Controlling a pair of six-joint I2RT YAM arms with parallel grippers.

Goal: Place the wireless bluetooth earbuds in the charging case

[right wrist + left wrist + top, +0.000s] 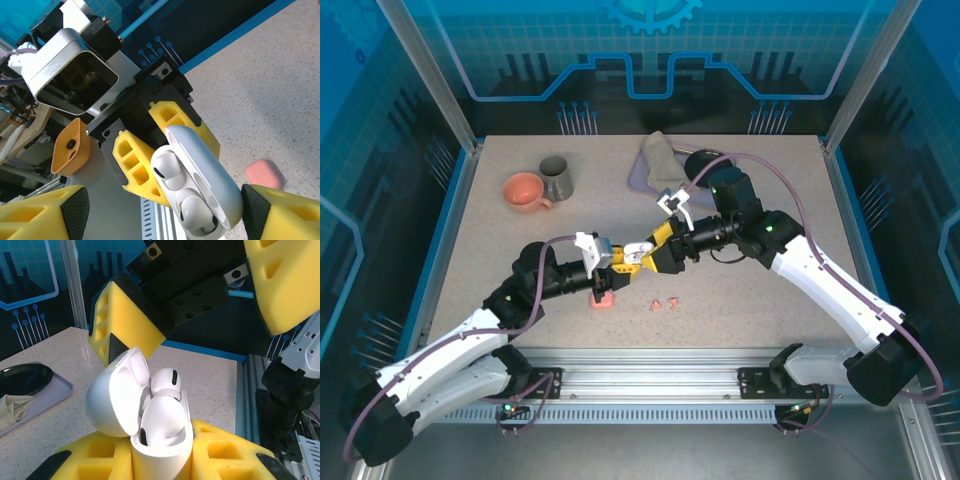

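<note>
Above the near middle of the table (790, 200), two white earbuds (162, 415) are sitting side by side in the wells of an open white charging case (161, 452), its lid (112, 400) hanging back on the hinge. The left claw (613, 264) is gripping the case body from both sides, clamped tight and holding it clear of the surface with the opening turned toward the other arm, apparently so its partner can work on it. The right claw (638, 252) is facing the case with its yellow fingers (127, 322) spread wide apart and gripping nothing. One finger is lying close behind the lid, a stance that is looking suited to pushing the lid shut. Below the meeting claws, a closed salmon-pink case (603, 299) is resting on the table, with two pink earbuds (664, 301) lying loose just to its right, suggesting the white pair is done and the pink pair is waiting.
</note>
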